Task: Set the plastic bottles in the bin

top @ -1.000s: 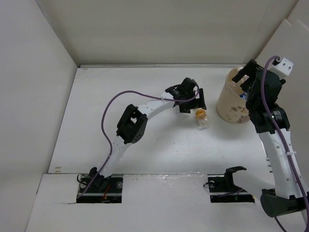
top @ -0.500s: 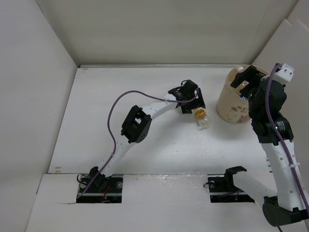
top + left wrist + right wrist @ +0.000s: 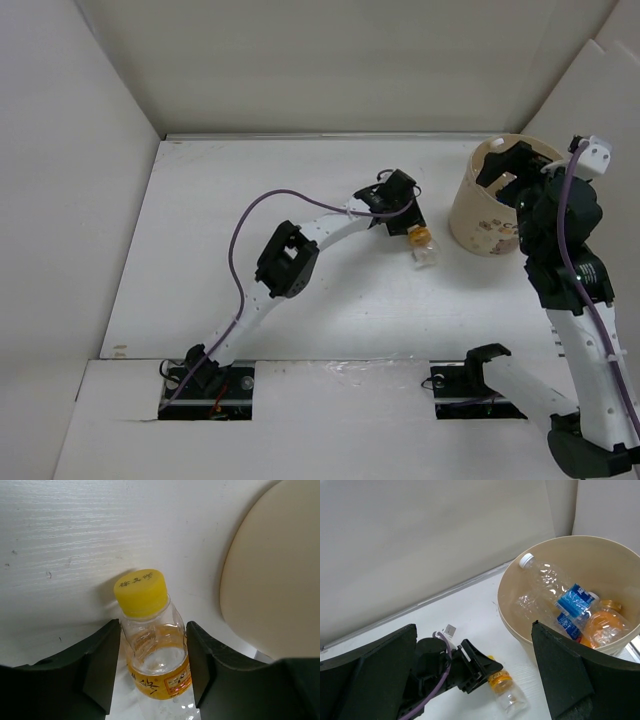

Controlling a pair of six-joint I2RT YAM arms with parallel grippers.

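While the yellow-capped bottle (image 3: 152,645) lies on its side on the white bench (image 3: 250,200), my left claw (image 3: 152,630) is clenched on it, one black finger (image 3: 102,665) pressed to each flank of the clear body just below the cap, with the orange label showing between them. From above, the bottle (image 3: 424,246) has its cap at the end away from my bases and sits near the bin (image 3: 478,225), just to its left with a strip of bare bench between the two. The bin stands upright toward the far right corner, a tan bucket with brown print on its side, and its curved wall (image 3: 270,580) fills the right of my left wrist view. Inside it I can see a clear bottle (image 3: 545,580) with a white cap leaning against the wall, a blue-labelled bottle (image 3: 575,600) across the middle and an orange-filled bottle (image 3: 606,625) at the lower right. My right claw (image 3: 474,627) hangs above the near rim of the bin (image 3: 506,615), released, its fingers spread wide with nothing between them. My left arm (image 3: 300,245) stretches across the bench toward the bottle, a purple cable (image 3: 240,225) looping over it
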